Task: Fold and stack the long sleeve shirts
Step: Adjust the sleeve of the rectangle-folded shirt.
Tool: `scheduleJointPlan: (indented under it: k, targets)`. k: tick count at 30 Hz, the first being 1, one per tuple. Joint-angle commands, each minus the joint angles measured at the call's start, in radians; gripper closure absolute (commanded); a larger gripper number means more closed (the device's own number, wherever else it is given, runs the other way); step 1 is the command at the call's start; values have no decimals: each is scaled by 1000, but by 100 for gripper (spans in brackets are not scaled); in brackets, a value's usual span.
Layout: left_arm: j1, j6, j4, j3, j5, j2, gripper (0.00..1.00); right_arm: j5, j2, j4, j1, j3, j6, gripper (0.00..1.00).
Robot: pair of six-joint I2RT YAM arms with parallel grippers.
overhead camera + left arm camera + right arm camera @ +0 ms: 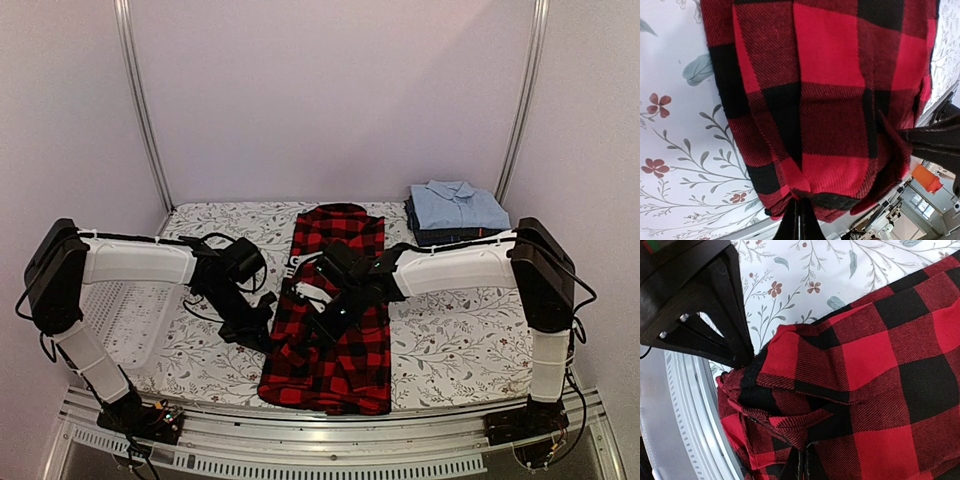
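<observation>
The red-and-black check shirt (345,370) (830,75) (890,365) lies lengthwise in the middle of the table, collar at the far end and lower part bunched at the near edge. My left gripper (264,338) (799,212) is shut on the shirt's left edge, pinching a fold of cloth. Just to its right, my right gripper (322,322) (802,462) is shut on a raised fold of the same shirt. A stack of folded shirts sits at the back right, light blue (455,205) on top and dark navy (450,237) beneath.
A white mesh basket (125,320) sits at the table's left side under the left arm. The tablecloth (450,340) has a floral print. A metal rail (330,425) runs along the near edge. The two grippers are close together over the shirt.
</observation>
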Motion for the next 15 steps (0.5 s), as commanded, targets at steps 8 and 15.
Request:
scheduleJointPlan:
  k: [8,15]
  targets:
    - [-3,13,2,-37,41,-14,94,-91,27,-108,4,35,-29,98]
    - [4,1,18,-20,-27,-55,68,16,-20,-84,-8,40,8,54]
